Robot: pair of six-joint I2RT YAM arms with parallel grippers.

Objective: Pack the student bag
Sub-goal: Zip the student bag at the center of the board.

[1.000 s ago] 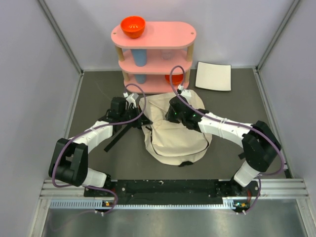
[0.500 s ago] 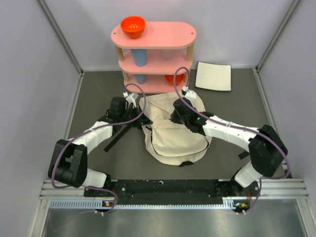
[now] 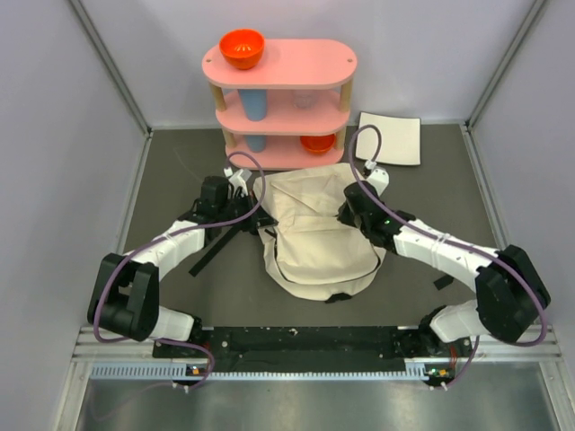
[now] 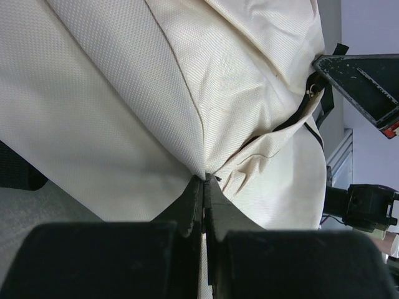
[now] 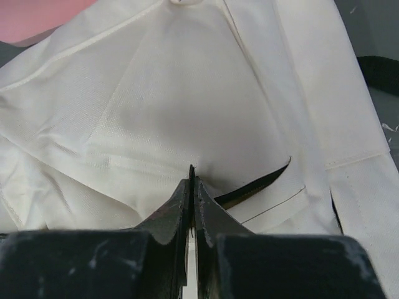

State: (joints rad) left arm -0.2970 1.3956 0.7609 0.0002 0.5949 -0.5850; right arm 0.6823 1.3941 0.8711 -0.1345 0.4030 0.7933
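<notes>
grey table point(image 3: 180, 296) | bag point(image 3: 314, 242): soft, floppy, probably light, so grab a fold or the rim | left gripper point(image 4: 204, 180): pinched tight on its cloth, right gripper: on its zipper pull

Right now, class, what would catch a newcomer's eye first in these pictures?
The cream backpack lies in the middle, the left hand pinched shut on its fabric and the right hand on its zipper pull from opposite sides. Behind it stands a pink three-tier shelf with an orange bowl on top.

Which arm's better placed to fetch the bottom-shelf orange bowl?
Right, likely: right gripper sits at the student bag's far-right edge, nearest the orange bowl; left gripper pinches the bag's left side.
</notes>
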